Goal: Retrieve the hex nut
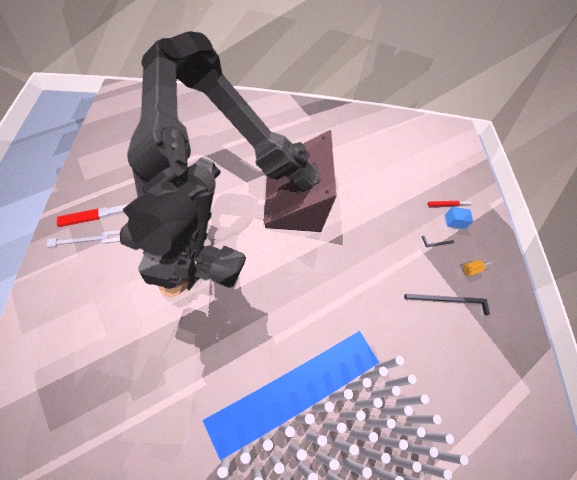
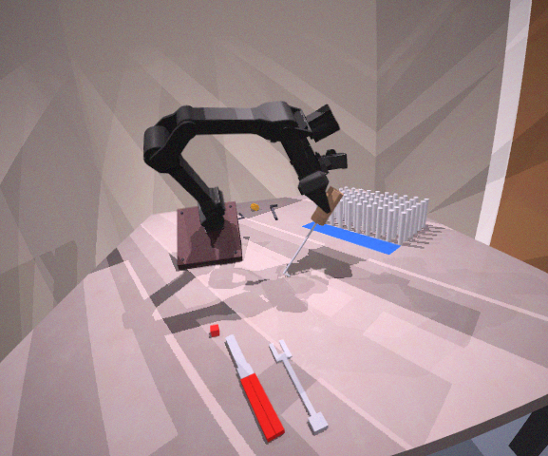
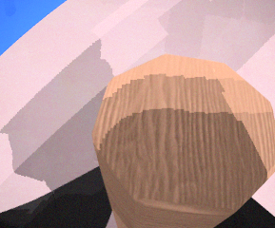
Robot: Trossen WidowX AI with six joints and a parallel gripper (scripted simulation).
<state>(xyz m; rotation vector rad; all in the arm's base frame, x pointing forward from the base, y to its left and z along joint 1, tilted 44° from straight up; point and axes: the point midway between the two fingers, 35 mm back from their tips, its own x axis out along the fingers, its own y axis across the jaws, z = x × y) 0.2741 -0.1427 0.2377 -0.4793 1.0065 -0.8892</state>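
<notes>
My gripper (image 1: 172, 287) (image 2: 327, 206) is shut on the wooden handle (image 1: 169, 291) (image 2: 332, 197) (image 3: 185, 142) of a thin metal tool. Its shaft (image 2: 300, 249) slants down and back towards the arm's base, its tip low over the table or touching it; I cannot tell which. The blue taped strip (image 1: 288, 392) (image 2: 352, 237) (image 3: 13, 24) lies some way off from the gripper. Behind the strip stand the light metal spacers (image 1: 360, 415) (image 2: 403, 228) in close rows, upright. The hex nut cannot be made out in any view.
A red-handled tool (image 1: 77, 217) (image 2: 262, 405), a forked tool (image 1: 76, 241) (image 2: 298, 383) and a red cube (image 2: 214, 330) lie on one side. Across the table lie a long hex key (image 1: 443, 298), a small hex key (image 1: 439, 242), a blue block (image 1: 459, 218), a yellow-orange driver (image 1: 473, 267) and a red driver (image 1: 443, 204).
</notes>
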